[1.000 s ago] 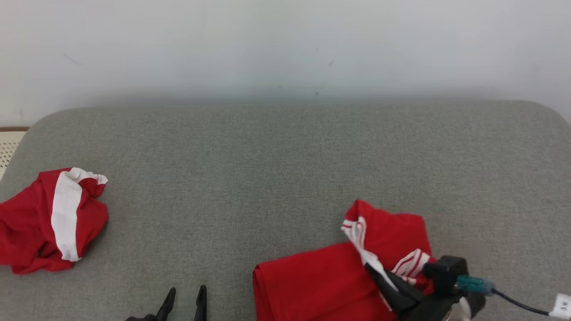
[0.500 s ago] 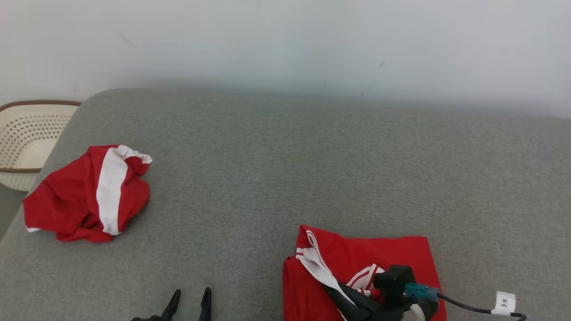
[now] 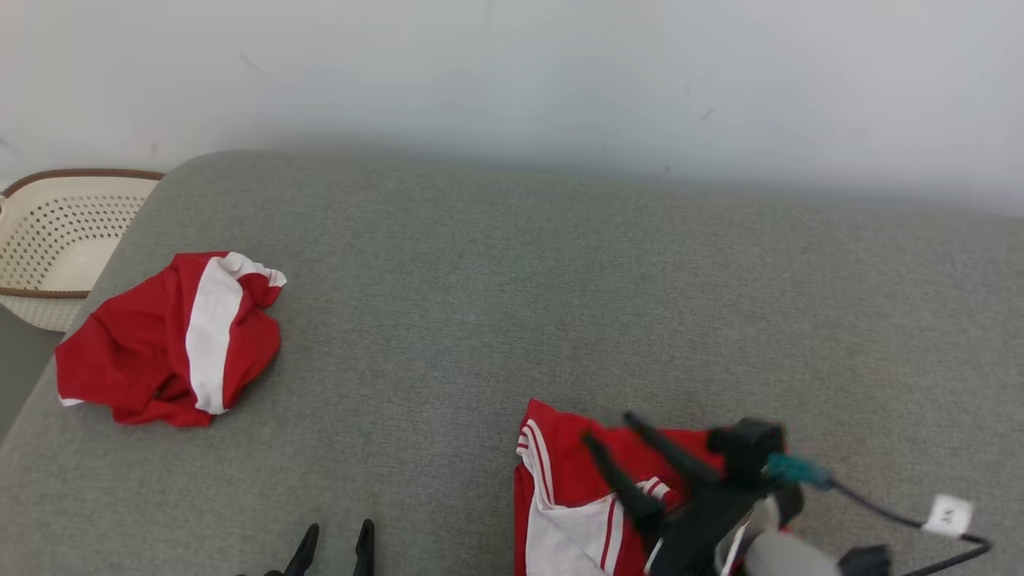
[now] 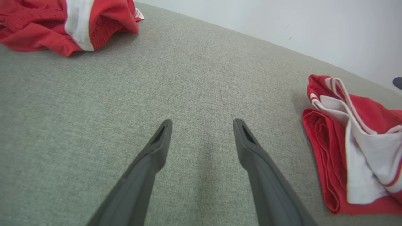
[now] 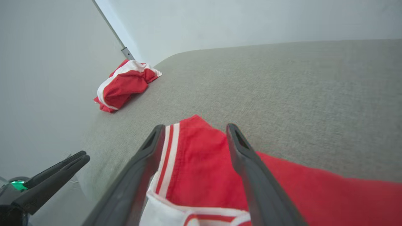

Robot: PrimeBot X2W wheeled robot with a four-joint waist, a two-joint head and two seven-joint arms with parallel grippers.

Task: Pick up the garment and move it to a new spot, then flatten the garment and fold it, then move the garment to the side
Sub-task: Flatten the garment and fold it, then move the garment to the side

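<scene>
folded red garment (image 3: 560, 488) with white stripes and a white panel sits at the near right of the grey fabric surface (image 3: 560, 280); right gripper (image 3: 608, 428) hangs just over it, fingers spread, nothing pinched; left gripper (image 3: 338, 530) is spread too, over bare fabric; crumpled red-and-white cloth (image 3: 168, 344) lies far left; perforated cream basket (image 3: 56, 240) sits past that edge; plain white wall (image 3: 512, 72) behind

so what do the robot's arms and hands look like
Each hand has two long, slim, dark grey fingers with slotted tips: left hand, right hand. The right wrist carries a black block, a teal connector and a thin black cable with a white tag.
</scene>
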